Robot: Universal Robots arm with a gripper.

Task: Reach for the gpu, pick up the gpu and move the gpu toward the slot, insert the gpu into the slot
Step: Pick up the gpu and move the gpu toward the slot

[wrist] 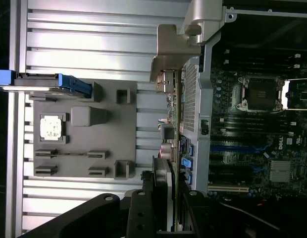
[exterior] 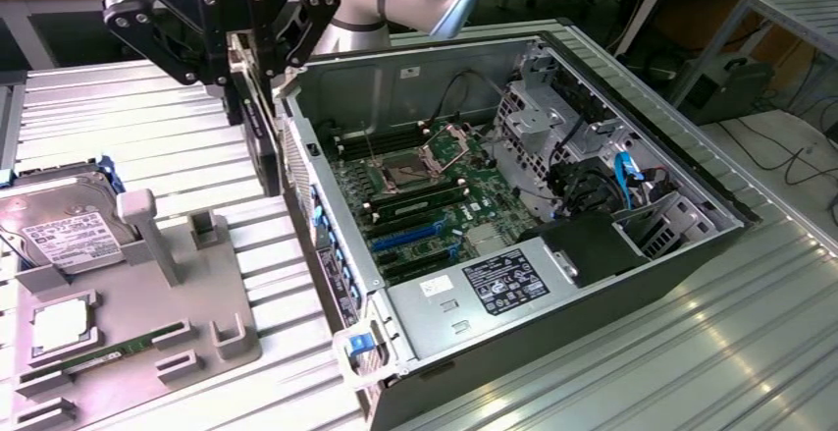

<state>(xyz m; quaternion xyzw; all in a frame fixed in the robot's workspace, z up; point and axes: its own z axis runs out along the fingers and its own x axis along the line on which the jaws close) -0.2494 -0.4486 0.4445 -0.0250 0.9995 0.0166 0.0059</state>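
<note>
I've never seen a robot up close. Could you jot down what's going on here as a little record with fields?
holding: gripper shut on the gpu, card upright
card position: raised beside the open computer case, on the exterior view's left
target: slot, blue, inside the case, nothing in it
nearby: hard drive on a grey tray

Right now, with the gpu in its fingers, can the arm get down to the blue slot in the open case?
Probably yes. The gripper holds the gpu upright just outside the case, which is open on top, and nothing seems to lie over the slot.
</note>
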